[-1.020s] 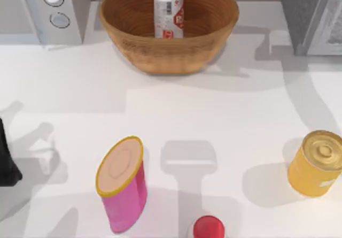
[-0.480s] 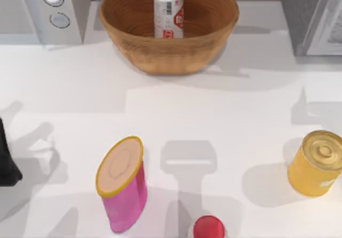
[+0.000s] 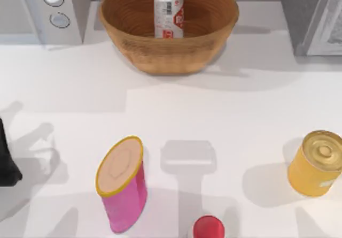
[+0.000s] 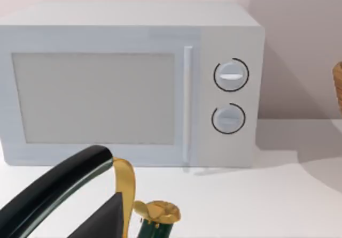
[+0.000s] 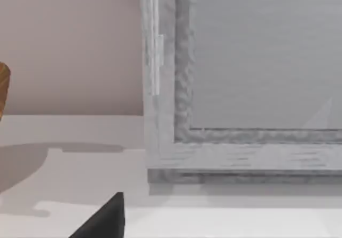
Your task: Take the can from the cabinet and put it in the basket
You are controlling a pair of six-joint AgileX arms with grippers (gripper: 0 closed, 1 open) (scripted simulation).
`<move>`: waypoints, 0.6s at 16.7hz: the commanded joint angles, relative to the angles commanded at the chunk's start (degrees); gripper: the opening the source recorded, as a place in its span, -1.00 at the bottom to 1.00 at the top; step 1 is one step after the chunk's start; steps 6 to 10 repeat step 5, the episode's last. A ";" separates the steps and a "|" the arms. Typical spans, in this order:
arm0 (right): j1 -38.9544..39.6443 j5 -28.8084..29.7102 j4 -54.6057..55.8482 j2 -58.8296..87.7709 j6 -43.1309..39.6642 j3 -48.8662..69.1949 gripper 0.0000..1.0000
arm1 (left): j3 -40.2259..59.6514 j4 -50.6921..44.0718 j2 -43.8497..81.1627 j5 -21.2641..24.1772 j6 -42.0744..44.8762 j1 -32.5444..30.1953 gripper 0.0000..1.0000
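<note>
Wicker basket [image 3: 160, 51] holds upright can [image 3: 169, 14]; wrist views seemingly omit can

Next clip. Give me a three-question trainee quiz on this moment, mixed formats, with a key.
1. True or false: the can stands upright inside the basket.
2. Which thing stands nearest the top view's right edge? A) pink cylinder B) yellow tin C) red cap
3. Fill in: the white appliance with two round knobs sits to the basket's ____ in the top view.

Key: 1 true. 2 B. 3 left.

The cabinet is at the top view's upper right. The left arm sits at the left edge.
</note>
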 joint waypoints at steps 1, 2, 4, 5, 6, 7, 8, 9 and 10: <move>-0.56 -0.67 0.67 -2.15 0.00 -2.24 1.00 | 0.00 0.00 0.00 0.00 0.00 0.00 1.00; -0.99 -1.17 1.20 -3.72 0.01 -3.87 1.00 | 0.00 0.00 0.00 0.00 0.00 0.00 1.00; -1.38 -1.63 1.67 -5.08 0.02 -5.30 1.00 | 0.00 0.00 0.00 0.00 0.00 0.00 1.00; -1.38 -1.63 1.67 -5.08 0.02 -5.30 1.00 | 0.00 0.00 0.00 0.00 0.00 0.00 1.00; -1.38 -1.63 1.67 -5.08 0.02 -5.30 1.00 | 0.00 0.00 0.00 0.00 0.00 0.00 1.00; -1.38 -1.63 1.67 -5.08 0.02 -5.30 1.00 | 0.00 0.00 0.00 0.00 0.00 0.00 1.00; -1.38 -1.63 1.67 -5.08 0.02 -5.30 1.00 | 0.00 0.00 0.00 0.00 0.00 0.00 1.00; -1.38 -1.63 1.67 -5.08 0.02 -5.30 1.00 | 0.00 0.00 0.00 0.00 0.00 0.00 1.00; -1.38 -1.63 1.67 -5.08 0.02 -5.30 1.00 | 0.00 0.00 0.00 0.00 0.00 0.00 1.00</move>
